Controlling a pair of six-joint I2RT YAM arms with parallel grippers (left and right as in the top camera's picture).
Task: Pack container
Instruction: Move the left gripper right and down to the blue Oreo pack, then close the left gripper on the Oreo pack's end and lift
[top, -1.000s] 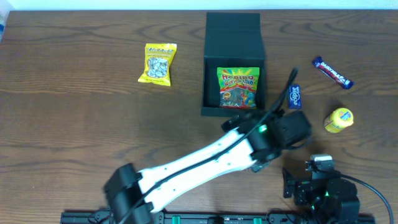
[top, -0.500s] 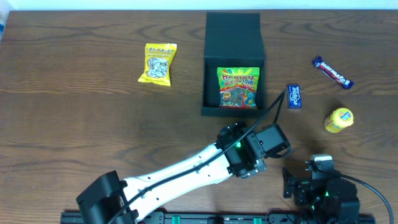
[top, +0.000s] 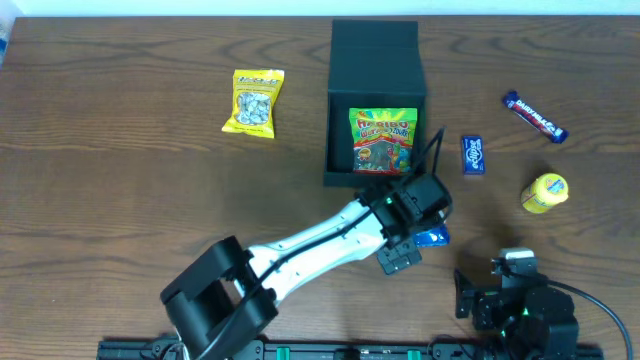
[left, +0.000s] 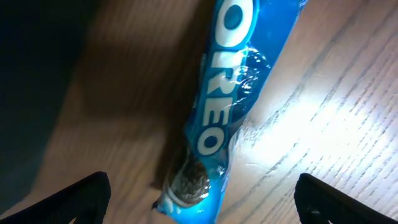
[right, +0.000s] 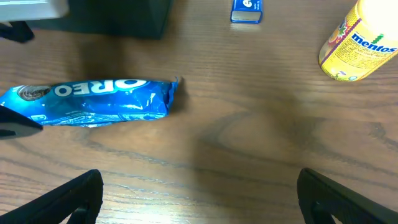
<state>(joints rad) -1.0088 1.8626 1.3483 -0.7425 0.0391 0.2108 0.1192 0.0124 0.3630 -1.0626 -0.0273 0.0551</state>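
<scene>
Five snacks lie loose on the table (top: 120, 200), each well apart from the next. I take that spacing as deliberate, so one finger pair can drop on any of them.

Toward the far left corner sits a yellow packet (top: 258, 101), its print too small for me to read. At the middle of the far edge stands the container (top: 375, 45), flap lid thrown back, with a gummy bag (top: 383, 140) lying inside. The dark interior hides whatever else it may hold.

Just in front of its near wall my left gripper (left: 202, 199) hangs empty, fingers spread wide on either side of the Oreo pack (left: 224, 112). I judge it is lined up to pinch across the pack's width. From overhead the wrist covers nearly all of that pack, and the wrist view cuts off its far end.

Toward the right edge lie a small blue packet (top: 473, 154), a chocolate bar (top: 535, 116) and a Mentos tub (top: 544, 192). My right gripper (right: 202, 199) rests by the near edge, spread wide and holding nothing. From overhead its fingers are lost in the arm's dark bulk.
</scene>
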